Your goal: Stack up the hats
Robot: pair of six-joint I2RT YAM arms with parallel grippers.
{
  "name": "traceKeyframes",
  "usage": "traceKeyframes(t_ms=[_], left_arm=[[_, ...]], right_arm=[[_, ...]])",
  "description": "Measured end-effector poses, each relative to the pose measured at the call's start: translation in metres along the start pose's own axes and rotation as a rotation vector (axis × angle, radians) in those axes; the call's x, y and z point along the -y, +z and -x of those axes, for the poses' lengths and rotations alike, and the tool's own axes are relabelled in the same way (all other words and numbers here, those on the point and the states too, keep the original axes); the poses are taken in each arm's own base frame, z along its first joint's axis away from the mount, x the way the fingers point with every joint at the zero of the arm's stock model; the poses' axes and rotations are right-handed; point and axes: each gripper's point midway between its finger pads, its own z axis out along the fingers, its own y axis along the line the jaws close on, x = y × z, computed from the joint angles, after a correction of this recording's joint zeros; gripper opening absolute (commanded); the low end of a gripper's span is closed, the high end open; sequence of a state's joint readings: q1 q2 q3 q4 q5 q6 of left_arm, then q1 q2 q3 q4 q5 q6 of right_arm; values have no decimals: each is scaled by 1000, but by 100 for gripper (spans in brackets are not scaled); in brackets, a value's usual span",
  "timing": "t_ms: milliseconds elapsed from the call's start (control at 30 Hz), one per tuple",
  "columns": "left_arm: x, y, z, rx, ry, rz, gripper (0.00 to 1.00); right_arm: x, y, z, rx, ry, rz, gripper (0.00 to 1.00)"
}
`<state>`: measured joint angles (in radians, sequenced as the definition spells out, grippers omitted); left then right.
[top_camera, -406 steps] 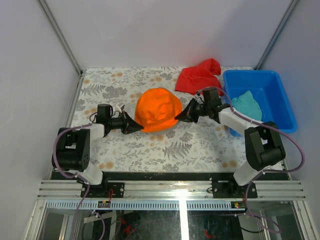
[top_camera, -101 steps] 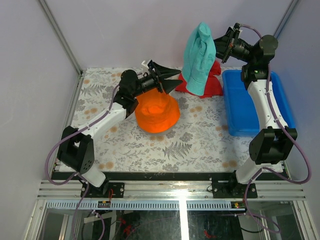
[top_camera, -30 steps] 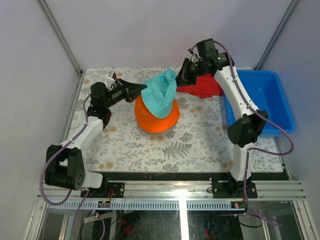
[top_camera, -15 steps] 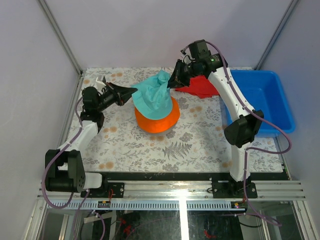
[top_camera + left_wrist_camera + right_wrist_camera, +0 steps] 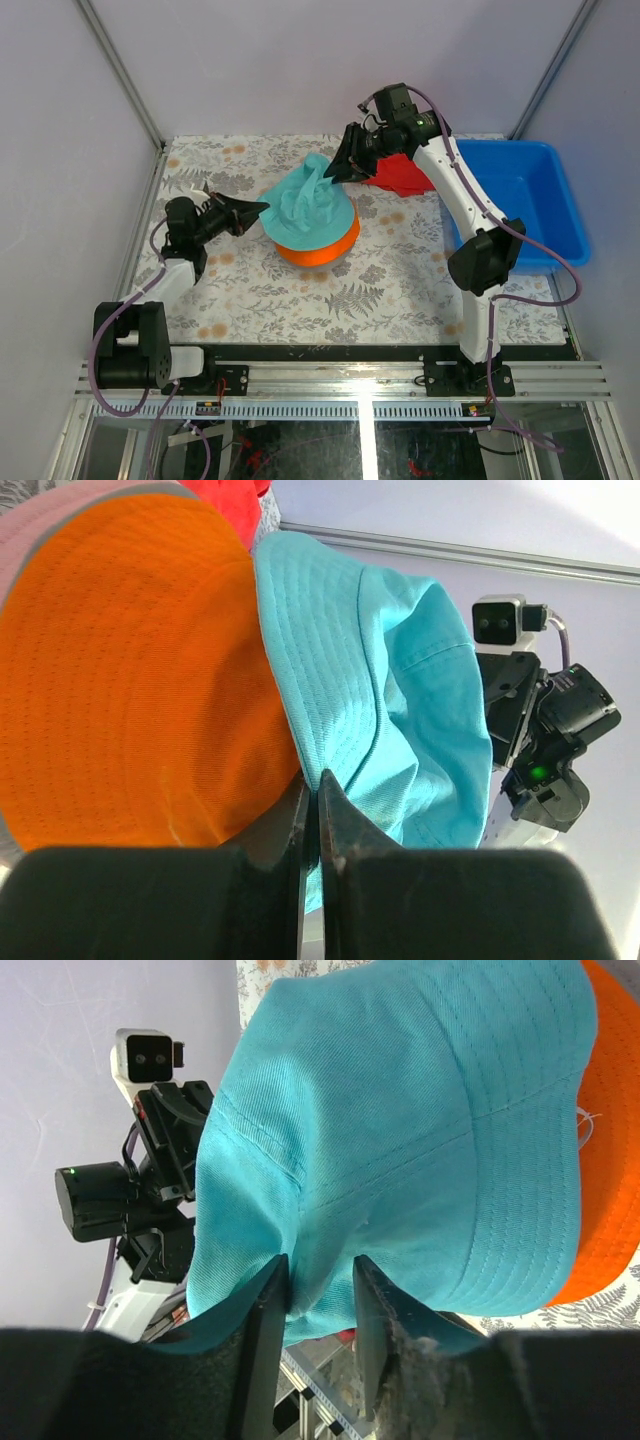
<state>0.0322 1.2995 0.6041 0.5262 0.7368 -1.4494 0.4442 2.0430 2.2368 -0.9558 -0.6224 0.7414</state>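
Observation:
The teal hat (image 5: 305, 205) lies draped over the orange hat (image 5: 322, 250) in the middle of the table. Its top is bunched up toward my right gripper (image 5: 333, 172). My left gripper (image 5: 262, 207) is shut on the teal brim at the hat's left side; in the left wrist view the teal hat (image 5: 400, 680) runs into the pinched jaws (image 5: 318, 780) beside the orange hat (image 5: 130, 670). In the right wrist view my right gripper (image 5: 318, 1280) stands open, with loose fabric of the teal hat (image 5: 420, 1110) between its fingers. A pink strip (image 5: 50, 505) shows past the orange brim.
A crumpled red cloth (image 5: 405, 175) lies behind the hats, under the right arm. A blue bin (image 5: 530, 200) stands at the right side of the table. The floral tablecloth (image 5: 400, 290) covers the table's surface.
The teal hat has come down over the orange hat. My right gripper's jaws have parted on the fabric. My left gripper has drawn the brim down and to the left.

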Motion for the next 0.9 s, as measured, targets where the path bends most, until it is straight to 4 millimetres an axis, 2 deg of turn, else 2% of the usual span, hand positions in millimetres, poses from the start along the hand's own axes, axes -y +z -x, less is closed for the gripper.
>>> traceKeyframes(t_ms=[167,367,500,733,800,900], left_arm=[[-6,-3,3,10,4,-1,0],[-19,-7,2,15,3,7,0],[-32,-8,-1,9,-7,19,0],[-55,-8,-4,-4,-42,54,0],[-56,-8,-4,-4,-43,55,0],[-55,-9,-4,-4,-41,52,0]], right_arm=[[1,0,1,3,-14,-1,54],[14,-3,-2,3,-14,-29,58],[37,-16,-1,27,16,-52,59],[96,-43,-5,89,156,5,60],[106,-42,-7,97,179,30,60],[106,-33,-13,82,183,96,60]])
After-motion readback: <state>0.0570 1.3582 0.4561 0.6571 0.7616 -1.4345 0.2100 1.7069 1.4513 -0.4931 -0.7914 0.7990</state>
